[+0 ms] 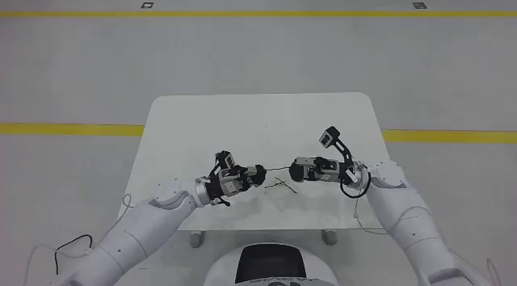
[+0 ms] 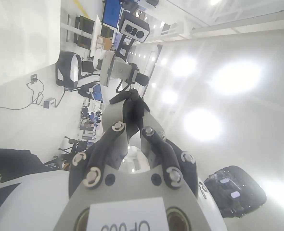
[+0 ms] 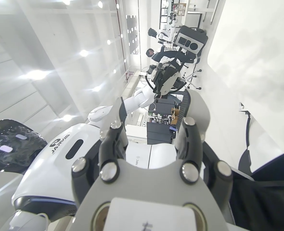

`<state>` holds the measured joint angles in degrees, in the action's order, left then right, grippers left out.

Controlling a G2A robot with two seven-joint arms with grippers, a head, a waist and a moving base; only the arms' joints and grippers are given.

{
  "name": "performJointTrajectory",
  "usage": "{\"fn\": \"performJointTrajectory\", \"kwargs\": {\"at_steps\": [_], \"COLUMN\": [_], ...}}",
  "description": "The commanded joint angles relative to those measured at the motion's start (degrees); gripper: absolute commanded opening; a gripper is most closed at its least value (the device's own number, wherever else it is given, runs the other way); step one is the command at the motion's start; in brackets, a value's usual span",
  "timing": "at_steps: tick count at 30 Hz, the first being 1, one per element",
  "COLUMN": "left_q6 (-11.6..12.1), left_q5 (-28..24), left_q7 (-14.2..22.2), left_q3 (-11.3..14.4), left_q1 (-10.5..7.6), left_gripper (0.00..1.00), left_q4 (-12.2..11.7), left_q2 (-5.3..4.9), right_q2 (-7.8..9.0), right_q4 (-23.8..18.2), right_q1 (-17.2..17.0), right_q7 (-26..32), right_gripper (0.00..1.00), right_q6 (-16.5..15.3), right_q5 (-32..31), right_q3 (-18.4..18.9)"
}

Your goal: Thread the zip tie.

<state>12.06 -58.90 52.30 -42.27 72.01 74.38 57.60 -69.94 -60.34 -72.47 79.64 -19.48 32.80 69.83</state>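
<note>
Over the white table (image 1: pixel 242 116), my left pincer (image 1: pixel 260 174) and right pincer (image 1: pixel 296 170) face each other, and the thin black zip tie (image 1: pixel 279 169) runs from the left one toward the right. From my left wrist, the pincer is pressed together on the zip tie. From my right wrist, the fingers (image 3: pixel 192 111) stand spread apart.

White tbl (image 1: pixel 242 116), rounded corners, thin blk ties (image 1: pixel 283 183) near front edge.
</note>
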Motion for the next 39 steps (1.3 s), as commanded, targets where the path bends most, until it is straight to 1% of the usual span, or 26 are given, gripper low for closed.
{"fn": "performJointTrajectory", "kwargs": {"at_steps": [1, 5, 11, 16, 20, 26, 36, 39], "left_q6": [-0.01, -0.12, -0.60, -0.69, -0.91, -1.22, -1.72, -1.86], "left_q5": [0.10, 0.29, 0.69, 1.59, 1.82, 2.21, 2.71, 2.87], "left_q7": [-0.04, -0.04, 0.42, 0.51, 0.80, 1.17, 1.56, 1.64], "left_q3": [-0.08, -0.33, -0.63, -0.82, -1.05, -1.39, -2.00, -2.14], "left_q1": [0.01, 0.08, 0.19, 0.28, 0.32, 0.43, 0.74, 0.86], "left_gripper": [0.00, 0.00, 0.00, 0.00, 0.00, 0.00, 0.00, 0.00], "left_q4": [-0.17, -0.38, -0.52, -0.64, -0.74, -0.90, -0.91, -0.88], "left_q2": [0.11, 0.30, 0.55, 0.73, 0.87, 1.05, 1.30, 1.38], "right_q2": [0.10, 0.33, 0.53, 0.57, 0.63, 0.67, 0.68, 0.68], "right_q4": [-0.22, -0.43, -0.44, -0.29, -0.13, 0.20, 0.46, 0.54], "right_q1": [-0.03, -0.05, 0.07, 0.32, 0.51, 0.66, 0.72, 0.76], "right_q7": [0.00, 0.00, 0.00, 0.00, 0.00, 0.00, 0.00, 0.00], "right_gripper": [0.41, 0.40, 0.34, 0.32, 0.28, 0.18, 0.15, 0.12], "right_q6": [0.00, 0.00, 0.00, 0.00, 0.00, 0.00, 0.00, 0.00], "right_q5": [0.10, 0.23, 0.64, 0.86, 0.98, 0.96, 0.64, 0.57], "right_q3": [-0.16, -0.47, -1.28, -2.03, -2.30, -2.39, -2.62, -2.72]}}
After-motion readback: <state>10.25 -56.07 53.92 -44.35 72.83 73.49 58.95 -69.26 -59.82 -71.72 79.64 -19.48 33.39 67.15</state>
